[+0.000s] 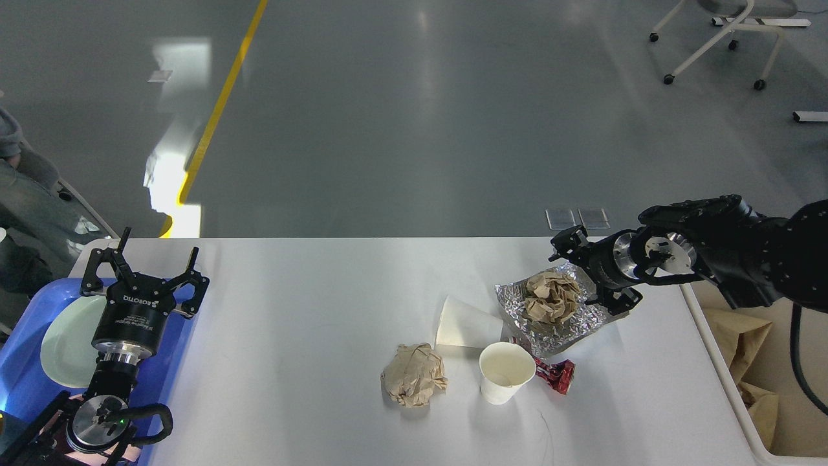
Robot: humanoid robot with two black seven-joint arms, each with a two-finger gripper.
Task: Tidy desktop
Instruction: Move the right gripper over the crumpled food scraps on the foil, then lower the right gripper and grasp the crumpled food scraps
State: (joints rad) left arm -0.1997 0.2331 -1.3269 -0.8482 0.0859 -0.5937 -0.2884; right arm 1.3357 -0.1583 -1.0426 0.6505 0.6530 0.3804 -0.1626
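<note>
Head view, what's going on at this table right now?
A robot is clearing trash from the desktop. Its right tool is open, low beside the crumpled brown paper ball on the foil sheet, holding nothing. The left tool hangs open over the blue tray. Two paper cups and another paper wad remain.

Single head view — looking forward and steeply down onto the large white rounded-corner desktop [310,310] from close above its near edge, grey glossy floor [401,116] beyond.
</note>
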